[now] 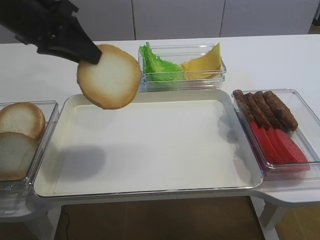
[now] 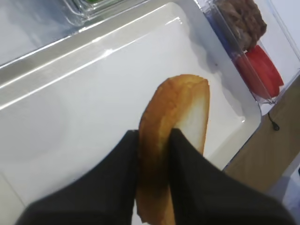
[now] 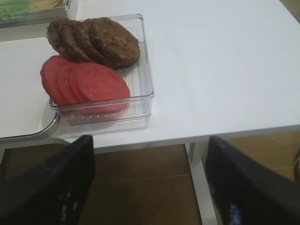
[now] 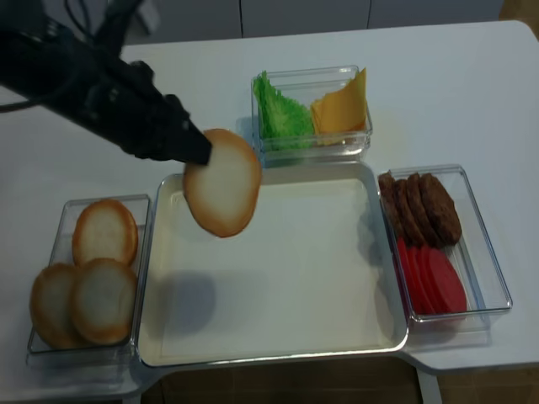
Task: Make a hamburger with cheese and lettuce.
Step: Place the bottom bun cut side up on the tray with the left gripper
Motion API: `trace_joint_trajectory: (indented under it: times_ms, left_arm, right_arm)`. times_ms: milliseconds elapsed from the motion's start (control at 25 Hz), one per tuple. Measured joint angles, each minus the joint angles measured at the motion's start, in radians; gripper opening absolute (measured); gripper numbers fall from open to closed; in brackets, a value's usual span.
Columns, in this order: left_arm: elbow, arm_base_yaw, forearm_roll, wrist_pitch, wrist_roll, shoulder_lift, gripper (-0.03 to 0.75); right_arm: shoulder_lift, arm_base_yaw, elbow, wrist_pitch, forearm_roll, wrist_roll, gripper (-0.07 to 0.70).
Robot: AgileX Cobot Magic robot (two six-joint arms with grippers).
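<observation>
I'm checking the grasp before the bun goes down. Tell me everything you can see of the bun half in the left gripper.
The bun half is round, with a pale cream cut face and a golden-brown crust rim. The left gripper pinches it at one edge, a finger on each face. It hangs tilted in the air above the left part of the white tray, touching nothing else, and casts a shadow on the tray.

Bun: matt cream cut face, smooth glossy golden-brown crust, pinched between matt black left fingers. Tray below the fingers: glossy cream enamel look, shiny metal rim. Bins: clear ribbed plastic. Patties: rough, matt brown. Lettuce: crinkled. Cheese: smooth.
</observation>
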Motion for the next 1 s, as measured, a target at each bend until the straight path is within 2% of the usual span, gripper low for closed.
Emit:
trace_joint_trajectory:
  times_ms: [480,680,1000]
  left_arm:
    - [0.0,-0.058,-0.104,-0.004,-0.035,0.24,0.138]
    - [0.0,-0.087,-0.104,-0.004,-0.029,0.281,0.138]
    - [0.0,-0.093,-0.104,-0.009,-0.007,0.315,0.138]
  right_arm:
    - [0.0,0.0,0.0,0.0,0.0,0.0,0.559]
    - [0.0,0.0,0.0,0.0,0.0,0.0,0.559]
    - [0.0,0.0,0.0,0.0,0.0,0.0,0.559]
